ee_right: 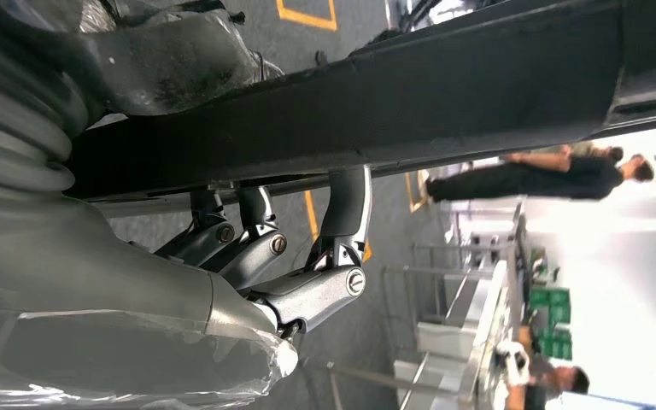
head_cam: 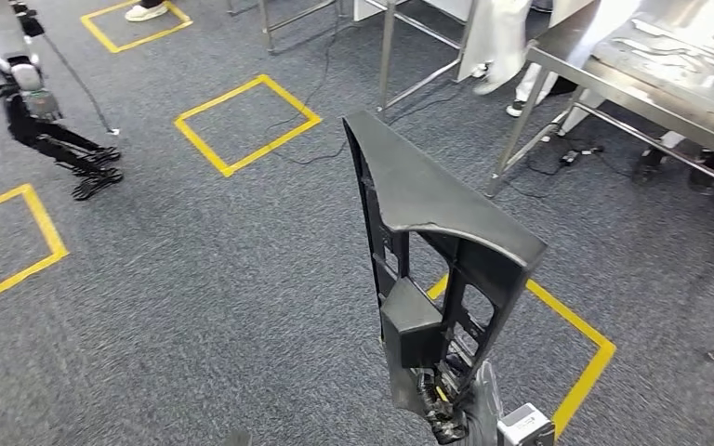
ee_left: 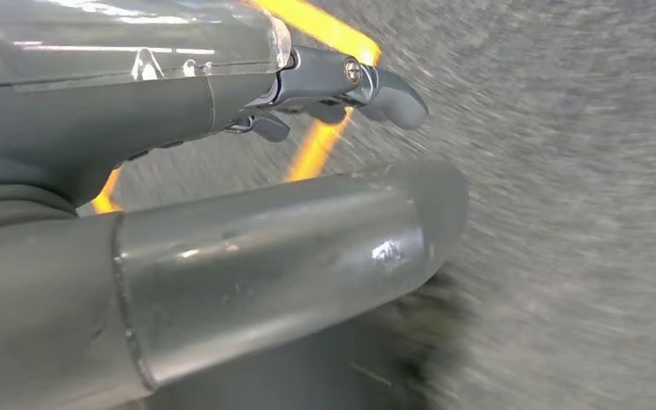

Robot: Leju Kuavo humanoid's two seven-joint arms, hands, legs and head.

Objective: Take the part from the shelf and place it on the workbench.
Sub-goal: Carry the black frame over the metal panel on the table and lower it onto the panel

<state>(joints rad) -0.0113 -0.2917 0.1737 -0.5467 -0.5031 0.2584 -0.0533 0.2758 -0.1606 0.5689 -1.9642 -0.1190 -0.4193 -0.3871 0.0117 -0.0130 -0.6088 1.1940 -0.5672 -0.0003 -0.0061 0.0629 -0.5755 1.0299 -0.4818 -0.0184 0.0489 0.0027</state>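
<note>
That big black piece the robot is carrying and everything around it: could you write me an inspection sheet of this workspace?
Surface: grey carpet floor marked with yellow tape squares; metal workbench at upper right.
Job's things: black plastic part, a long ribbed panel, held upright above the floor, not yet on the workbench.
Clutter: flat grey parts lie on the workbench.
Hands: right hand grips the part's lower end; left hand holds nothing, fingers apart.
Cables: black cable trails across the carpet; another lies under the workbench.
Surroundings: another robot at upper left; metal frame legs; people stand nearby.
</note>
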